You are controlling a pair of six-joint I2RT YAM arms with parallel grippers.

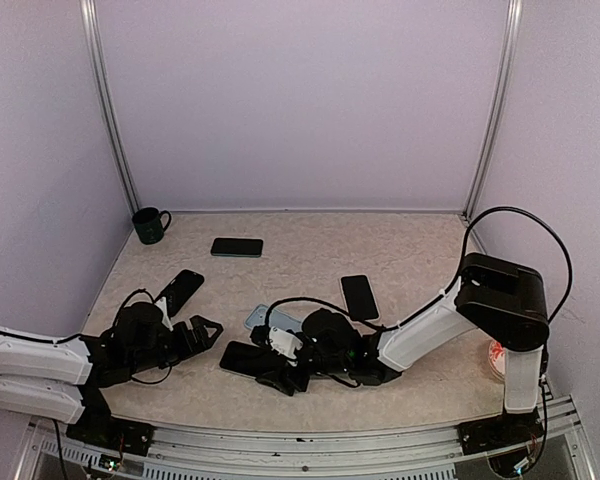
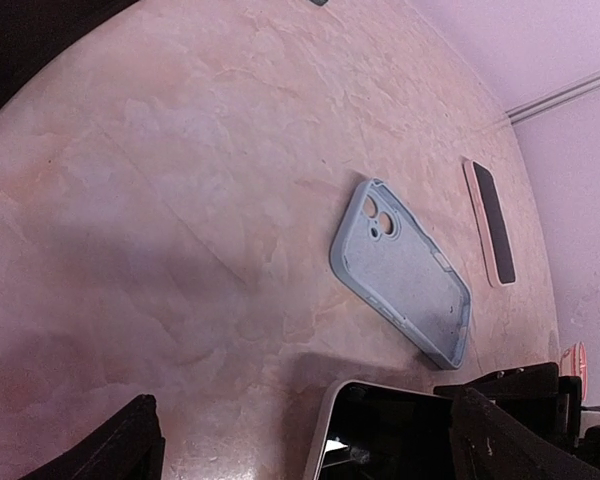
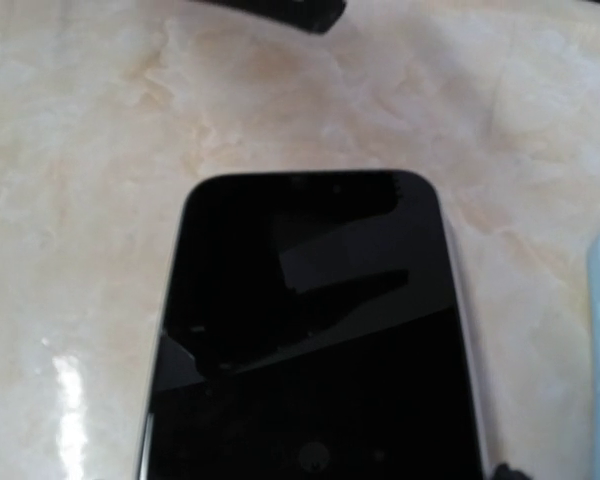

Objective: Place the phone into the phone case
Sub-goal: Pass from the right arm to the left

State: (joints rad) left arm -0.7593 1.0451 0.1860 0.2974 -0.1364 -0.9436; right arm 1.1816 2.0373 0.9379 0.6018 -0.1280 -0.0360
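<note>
Writing: though I search every view, I read no brand or label on any device.
Phone: glossy black-screened phone lies face up at the table's near middle, under my right gripper.
Case: pale blue-grey soft phone case lies open side up, just beyond the phone, apart from it.
Left gripper: fingers spread wide, holding nothing.
Right gripper: jaws straddle the phone; I cannot tell if they clamp it.
Top view only: dark green mug, three more dark phones.
Surface: beige marbled tabletop, lilac walls.
</note>
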